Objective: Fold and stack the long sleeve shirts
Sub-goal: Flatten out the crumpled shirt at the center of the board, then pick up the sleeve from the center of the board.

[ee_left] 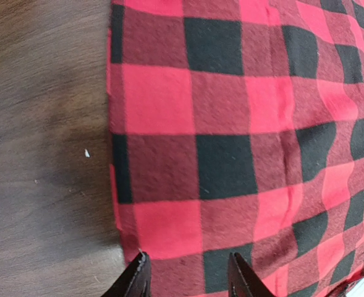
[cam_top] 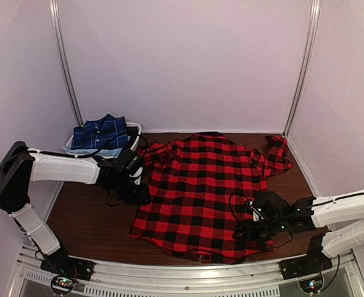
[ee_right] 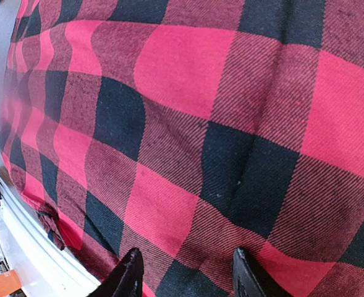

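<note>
The red-and-black checked long sleeve shirt point(cam_top: 200, 185) lies spread flat on the dark wooden table point(cam_top: 89, 216), collar toward the back, its right sleeve bunched at the far right point(cam_top: 277, 154). The navy blue shirt with thin white lines point(cam_top: 99, 133) lies folded in a bin at the back left. My left gripper point(cam_top: 135, 189) hangs over the red shirt's left side edge; in the left wrist view its fingers point(ee_left: 188, 263) stand open above the hem point(ee_left: 117, 185). My right gripper point(cam_top: 246, 230) is low over the shirt's lower right part, open point(ee_right: 185, 260) over the cloth point(ee_right: 200, 124).
A white bin point(cam_top: 136, 129) holding the navy shirt stands against the back wall at the left. White walls with metal posts close in the table on three sides. A metal rail point(cam_top: 188, 278) runs along the near edge. Bare wood point(ee_left: 46, 154) lies left of the red shirt.
</note>
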